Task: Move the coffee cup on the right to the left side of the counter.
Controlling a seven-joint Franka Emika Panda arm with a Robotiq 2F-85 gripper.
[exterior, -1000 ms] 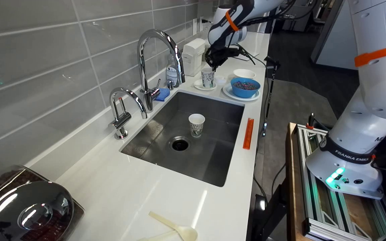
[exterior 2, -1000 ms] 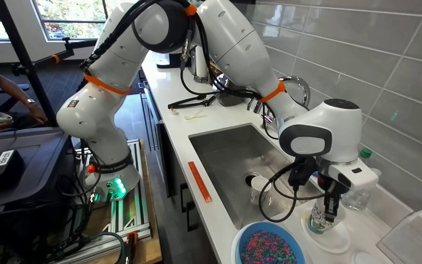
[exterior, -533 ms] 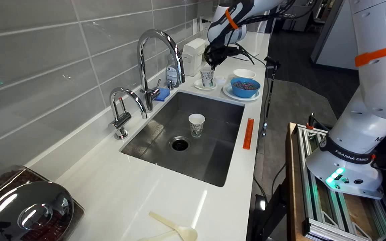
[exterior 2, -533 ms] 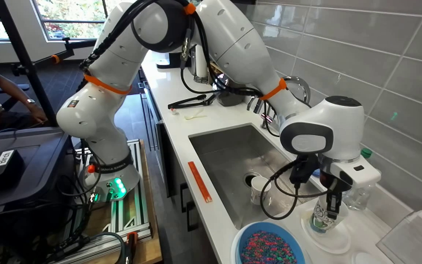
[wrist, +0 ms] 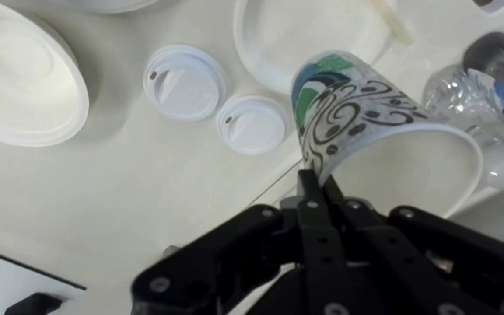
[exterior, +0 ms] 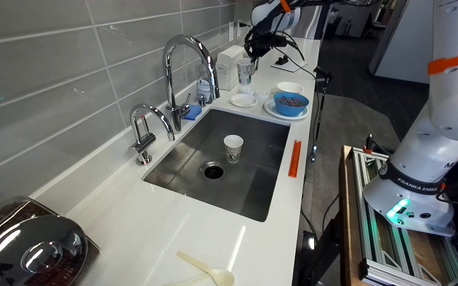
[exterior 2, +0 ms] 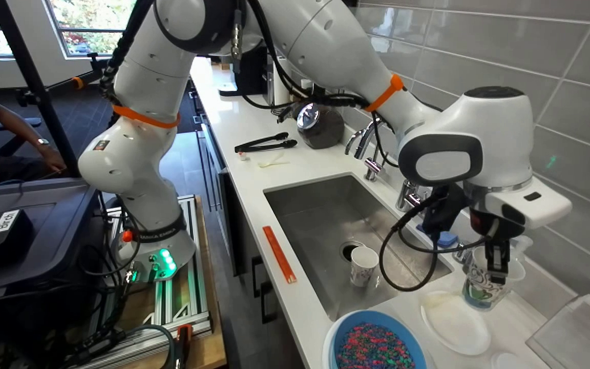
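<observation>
My gripper (wrist: 322,177) is shut on the rim of a white paper coffee cup (wrist: 357,107) with dark swirls and a green-blue base. One finger is outside the wall, the other inside. In both exterior views the gripper (exterior: 254,59) (exterior 2: 497,277) holds this cup (exterior: 245,71) (exterior 2: 477,287) roughly upright above the white counter (exterior: 165,222), beyond the sink and near the wall. The small white plate (exterior: 243,100) stands below and apart from it, and shows in the wrist view (wrist: 252,48). A similar cup (exterior: 233,149) (exterior 2: 362,269) stands in the steel sink.
Two white lids (wrist: 184,85) lie near the plate. A blue bowl of beads (exterior: 290,105) on a plate and a white bowl (exterior: 290,87) stand near the front edge. A bottle (exterior: 204,85), a white container (exterior: 229,67) and chrome taps (exterior: 179,115) line the wall. An orange strip (exterior: 294,159) lies beside the sink.
The gripper has risen with the cup in it, lifting the cup off the small plate. The plate is now bare of the cup.
</observation>
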